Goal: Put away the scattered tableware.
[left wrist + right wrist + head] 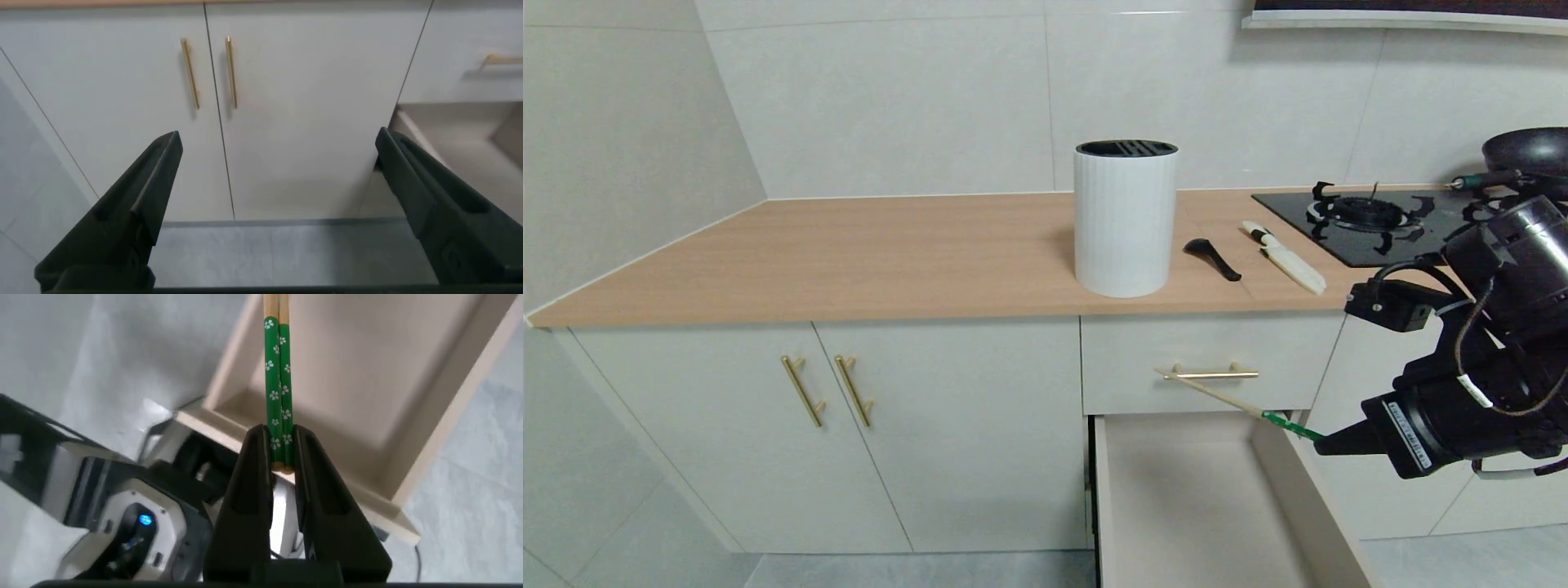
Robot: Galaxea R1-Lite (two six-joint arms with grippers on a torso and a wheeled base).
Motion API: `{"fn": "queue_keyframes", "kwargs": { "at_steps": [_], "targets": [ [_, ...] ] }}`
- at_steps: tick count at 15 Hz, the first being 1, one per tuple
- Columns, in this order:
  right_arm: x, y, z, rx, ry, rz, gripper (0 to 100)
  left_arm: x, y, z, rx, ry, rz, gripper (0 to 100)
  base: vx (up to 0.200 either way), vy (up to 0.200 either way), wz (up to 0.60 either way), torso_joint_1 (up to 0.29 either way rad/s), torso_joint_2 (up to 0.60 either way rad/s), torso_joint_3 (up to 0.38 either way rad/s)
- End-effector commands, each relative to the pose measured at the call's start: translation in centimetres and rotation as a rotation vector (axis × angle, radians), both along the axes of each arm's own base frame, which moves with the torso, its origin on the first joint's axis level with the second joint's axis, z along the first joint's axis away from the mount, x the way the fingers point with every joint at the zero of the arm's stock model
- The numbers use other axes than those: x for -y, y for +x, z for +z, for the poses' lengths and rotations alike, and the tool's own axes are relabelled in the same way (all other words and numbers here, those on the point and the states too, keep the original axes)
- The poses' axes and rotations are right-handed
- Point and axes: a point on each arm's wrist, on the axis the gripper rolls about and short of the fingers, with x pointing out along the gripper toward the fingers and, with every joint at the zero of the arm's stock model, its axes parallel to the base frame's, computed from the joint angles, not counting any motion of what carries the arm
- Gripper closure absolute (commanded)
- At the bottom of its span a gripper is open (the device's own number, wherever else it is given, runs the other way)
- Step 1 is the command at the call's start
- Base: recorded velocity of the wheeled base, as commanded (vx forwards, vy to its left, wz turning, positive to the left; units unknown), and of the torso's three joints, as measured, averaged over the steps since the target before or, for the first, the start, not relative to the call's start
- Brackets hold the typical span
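Right jaws, mine, are clenched on the green flower-printed end of a pair of thin pale wooden chopsticks (pixel 1225 402).

Head view: the chopsticks slant up and to the left from my grip, hanging above the pulled-out pale beige drawer (pixel 1176 506). Their tips sit in front of the brass bar handle (pixel 1213 375) of the closed drawer above it. On the light wooden counter (pixel 849 253) stands a tall white ribbed cylindrical holder with a black slotted top (pixel 1125 219). A small black spoon (pixel 1213 258) lies just beside it, and a cream-coloured knife (pixel 1286 260) lies near the black gas hob (pixel 1364 219).

Left wrist view: my left jaws are spread wide and hold nothing, facing white cabinet doors with brass handles (pixel 208 73).

Right wrist view: both chopsticks (pixel 276 376) lie side by side between the jaws, pointing out over the drawer's floor.

I judge the chopsticks light, stiff and smooth. Held at the very end they could twist or scissor apart, so a grip nearer the middle would be steadier. The drawer has bare floor to lower into. The edges to mind are its near wall and the handle by the tips.
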Motion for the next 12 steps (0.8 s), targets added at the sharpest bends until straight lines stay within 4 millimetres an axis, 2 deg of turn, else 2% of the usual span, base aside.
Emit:
{"fn": "queue_keyframes", "kwargs": {
  "at_steps": [1, 7, 12],
  "targets": [
    [-0.16, 0.08, -0.68, -0.018, -0.019, 0.008, 100, 0.00, 0.00, 0.04, 0.000, 0.000, 0.000, 0, 0.000, 0.000, 0.00, -0.178, 0.47, 0.290],
    [-0.35, 0.48, -1.21, -0.038, -0.029, 0.009, 100, 0.00, 0.01, 0.00, -0.002, 0.000, 0.000, 0, 0.000, 0.000, 0.00, -0.152, 0.47, 0.303],
    [-0.49, 0.79, -1.53, -0.045, -0.032, 0.009, 100, 0.00, 0.01, 0.00, -0.002, 0.000, 0.000, 0, 0.000, 0.000, 0.00, -0.092, 0.42, 0.314]
  ]
}}
